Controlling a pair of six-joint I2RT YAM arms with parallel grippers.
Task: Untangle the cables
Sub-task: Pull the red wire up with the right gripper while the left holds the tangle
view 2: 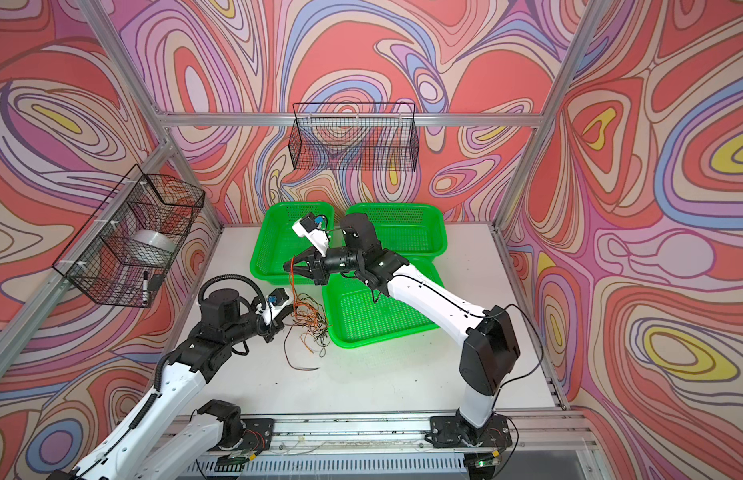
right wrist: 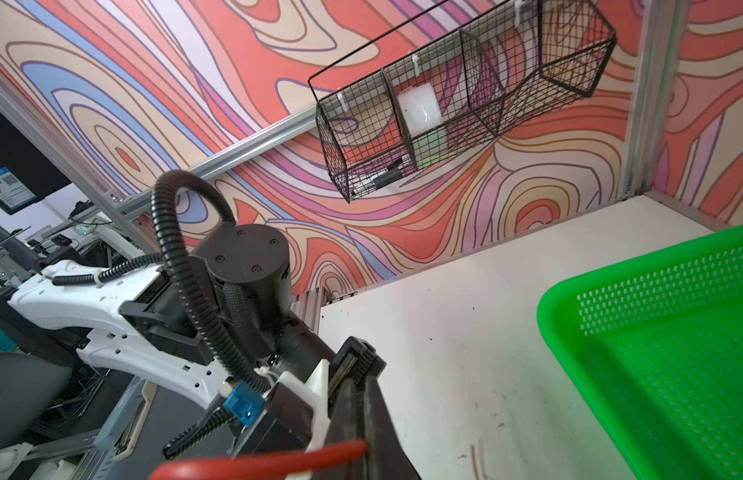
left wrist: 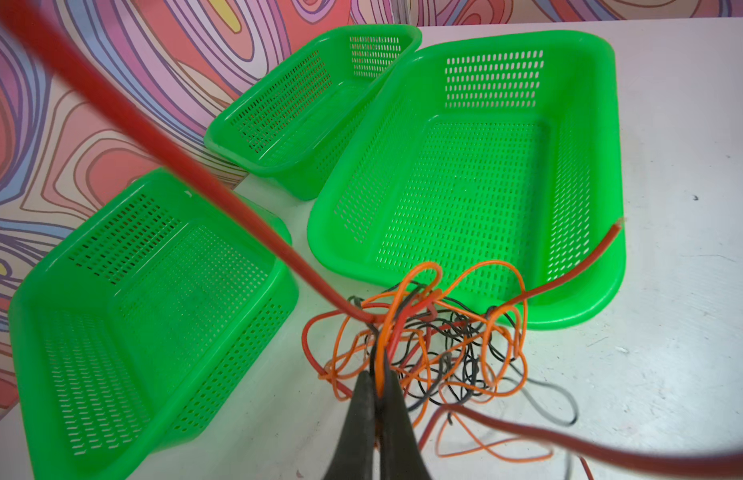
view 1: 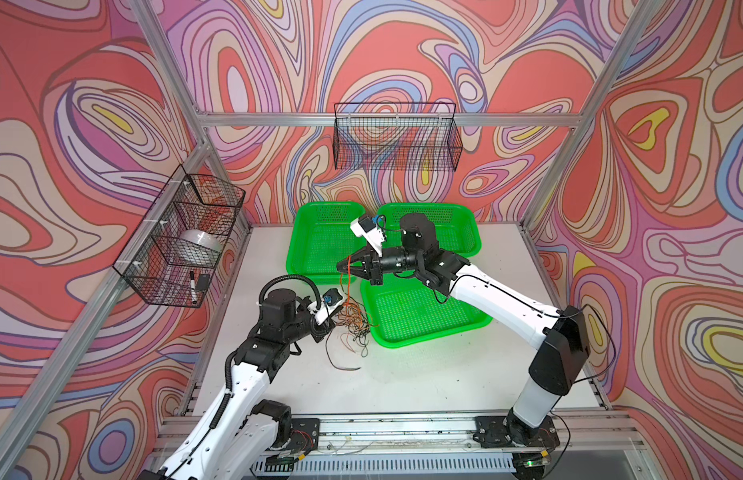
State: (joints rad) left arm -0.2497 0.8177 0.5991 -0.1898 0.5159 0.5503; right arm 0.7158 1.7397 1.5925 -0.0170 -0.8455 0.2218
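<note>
My left gripper (left wrist: 380, 388) hangs low over the middle of the tabletop (view 1: 444, 374), jaws pinched together on strands of the cables (left wrist: 423, 332). My right arm (view 1: 498, 295) stretches leftward, and my raised right gripper (view 1: 347, 264) is clamped on a red strand.

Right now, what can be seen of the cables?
The cables are thin, flexible wires, orange, dark red and black, knotted in a loose heap on the white table beside the front green basket, some ends trailing free. The left gripper is shut on strands at the heap; the right gripper, shut, holds red and orange strands lifted above it.
</note>
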